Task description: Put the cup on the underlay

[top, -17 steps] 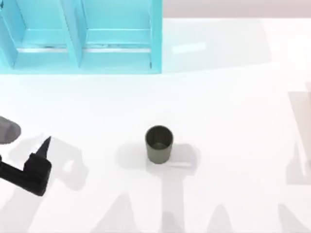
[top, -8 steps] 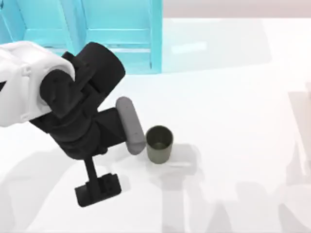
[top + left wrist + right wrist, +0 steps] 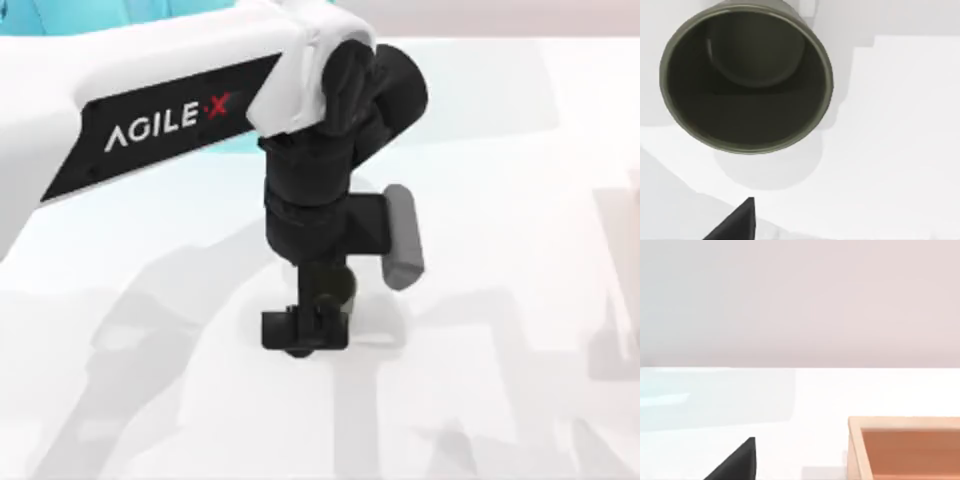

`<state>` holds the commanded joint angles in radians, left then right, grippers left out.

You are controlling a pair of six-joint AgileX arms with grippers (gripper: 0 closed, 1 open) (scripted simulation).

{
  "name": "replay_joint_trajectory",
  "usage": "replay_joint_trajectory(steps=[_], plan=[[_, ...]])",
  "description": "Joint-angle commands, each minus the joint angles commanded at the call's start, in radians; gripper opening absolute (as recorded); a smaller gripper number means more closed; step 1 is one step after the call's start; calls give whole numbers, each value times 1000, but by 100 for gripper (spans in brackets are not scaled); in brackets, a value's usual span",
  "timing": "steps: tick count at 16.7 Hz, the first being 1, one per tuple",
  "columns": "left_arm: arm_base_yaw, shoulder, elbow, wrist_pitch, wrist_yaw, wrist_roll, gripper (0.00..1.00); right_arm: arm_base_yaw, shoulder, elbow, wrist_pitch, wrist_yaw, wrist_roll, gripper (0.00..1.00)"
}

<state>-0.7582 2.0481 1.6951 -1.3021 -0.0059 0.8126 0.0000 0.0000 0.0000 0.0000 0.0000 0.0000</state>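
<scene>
Nothing is moved yet: the left gripper (image 3: pixel 305 335) hangs directly above the cup (image 3: pixel 746 77) (its fingers' spread I cannot tell), lifting and placing apparently remain.

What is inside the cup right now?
Nothing: the left wrist view looks straight into the cup and shows a bare dark floor. In the top view, the left gripper covers most of it.

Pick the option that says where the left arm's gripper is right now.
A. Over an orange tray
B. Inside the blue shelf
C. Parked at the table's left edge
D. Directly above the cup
D: in the top view the left gripper sits over the cup, and the left wrist view looks straight down into the cup's open mouth.
</scene>
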Motion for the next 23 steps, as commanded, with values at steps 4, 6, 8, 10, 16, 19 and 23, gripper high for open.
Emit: replay_joint_trajectory(steps=[4,6,8,10,16,19,23], plan=[[-4,40,164,-53,6,23,100,0,0,0,0,0,0,100],[-3,40,182,-58,7,25,100,0,0,0,0,0,0,100],[-3,40,182,-58,7,25,100,0,0,0,0,0,0,100],[1,37,181,-55,6,24,100,0,0,0,0,0,0,100],[-1,65,41,112,7,27,100,0,0,0,0,0,0,100],[0,90,-69,254,7,28,100,0,0,0,0,0,0,100],[0,103,-121,309,7,29,100,0,0,0,0,0,0,100]])
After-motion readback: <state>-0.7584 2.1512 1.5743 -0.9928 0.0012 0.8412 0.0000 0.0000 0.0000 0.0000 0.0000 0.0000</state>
